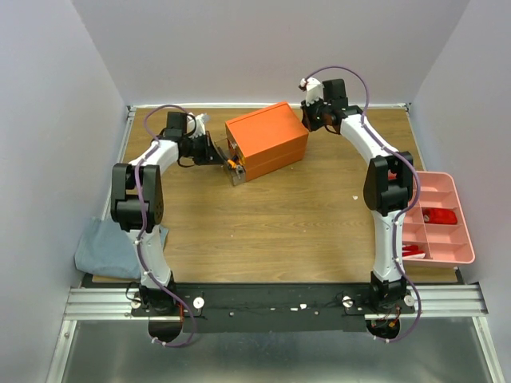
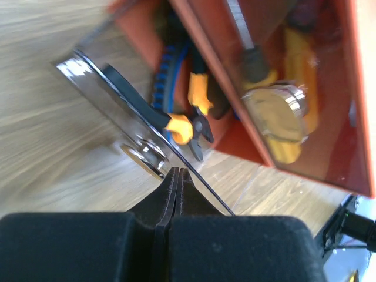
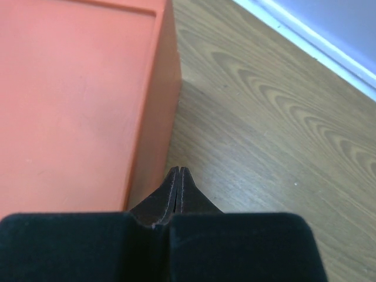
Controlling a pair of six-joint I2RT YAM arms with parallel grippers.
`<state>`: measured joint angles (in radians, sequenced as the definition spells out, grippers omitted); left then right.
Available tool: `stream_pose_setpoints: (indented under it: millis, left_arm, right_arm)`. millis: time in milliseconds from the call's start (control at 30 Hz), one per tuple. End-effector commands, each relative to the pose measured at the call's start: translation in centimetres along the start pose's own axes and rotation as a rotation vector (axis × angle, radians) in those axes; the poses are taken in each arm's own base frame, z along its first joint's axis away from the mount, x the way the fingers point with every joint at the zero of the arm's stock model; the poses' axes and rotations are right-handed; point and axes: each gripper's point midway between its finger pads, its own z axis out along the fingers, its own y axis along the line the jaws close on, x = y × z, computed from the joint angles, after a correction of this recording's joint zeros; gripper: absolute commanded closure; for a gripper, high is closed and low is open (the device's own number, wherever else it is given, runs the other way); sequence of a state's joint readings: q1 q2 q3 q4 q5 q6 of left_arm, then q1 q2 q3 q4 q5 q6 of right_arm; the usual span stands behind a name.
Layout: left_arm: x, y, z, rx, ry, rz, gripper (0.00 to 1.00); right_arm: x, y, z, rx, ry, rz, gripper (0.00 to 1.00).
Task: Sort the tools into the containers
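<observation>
The bright orange rectangular box's (image 1: pixel 267 140) clear pull-out drawer (image 2: pixel 97 88) held orange-handled pliers (image 2: pixel 198 120). The long pink plastic tray (image 1: pixel 435 190) held red-handled tools (image 1: pixel 439 215). The left gripper (image 2: pixel 178 171) and right gripper (image 3: pixel 178 170) were pinched together, empty.

grey-blue cloth (image 1: pixel 108 247) — bunched at wooden table (image 1: pixel 263 231) edge

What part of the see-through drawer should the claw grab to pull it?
Grab the round silver knob on the drawer's clear front, coming straight at that front. The knob is the only bit sticking out from the flat panel, so it can be pinched from both sides. The left claw sits shut right beside it and would probably need to open first.
</observation>
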<state>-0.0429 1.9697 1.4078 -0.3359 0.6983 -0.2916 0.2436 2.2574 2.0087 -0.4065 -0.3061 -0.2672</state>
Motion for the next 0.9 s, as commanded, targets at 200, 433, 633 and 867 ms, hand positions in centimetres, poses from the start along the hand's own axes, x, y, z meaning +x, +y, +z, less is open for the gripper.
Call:
stream_pose_setpoints:
  millis: [200, 433, 633, 867]
  left_arm:
    - [-2.2, -4.3, 4.2, 0.227, -0.004, -0.063, 0.98]
    - [-2.2, -5.1, 3.7, 0.282, 0.001, -0.09, 0.95]
    - [-1.0, -4.6, 3.4, 0.286, 0.032, -0.083, 0.92]
    - [-1.3, -4.2, -1.1, 0.171, 0.077, -0.062, 0.81]
  right_arm:
    - [1.9, 2.4, -1.1, -0.09, 0.055, 0.001, 0.99]
    - [2.0, 2.3, -1.4, -0.078, 0.057, 0.005, 0.99]
    - [1.6, 2.3, -1.5, -0.079, 0.049, 0.006, 0.99]
    - [1.5, 1.5, -2.2, -0.029, 0.052, -0.025, 0.99]
